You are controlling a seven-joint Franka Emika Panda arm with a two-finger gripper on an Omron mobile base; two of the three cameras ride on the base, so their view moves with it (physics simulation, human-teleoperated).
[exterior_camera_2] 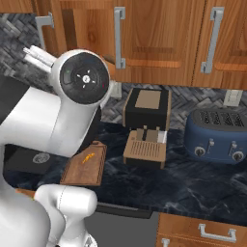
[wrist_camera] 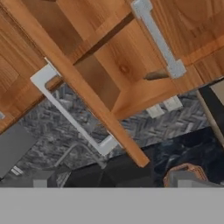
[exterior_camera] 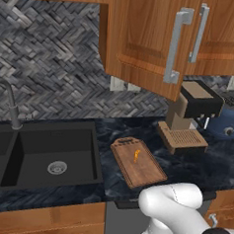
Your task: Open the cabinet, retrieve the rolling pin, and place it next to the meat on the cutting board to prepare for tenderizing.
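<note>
- Cabinet (exterior_camera: pixel 144 41) across the top of the left base view; left door swung out toward the camera, right door shut; grey bar handles (exterior_camera: pixel 176 46) side by side at upper right
- Seen edge-on through the hand view, open door (wrist_camera: pixel 78 83) running diagonally from upper left to centre; rolling pin end (wrist_camera: pixel 155 76) poking out on the shelf, right of centre
- Cutting board (exterior_camera: pixel 138 162) on dark counter at centre, just right of the sink (exterior_camera: pixel 47 158); meat (exterior_camera: pixel 136 155) lying on it
- Gripper jaws: cannot tell how far apart
</note>
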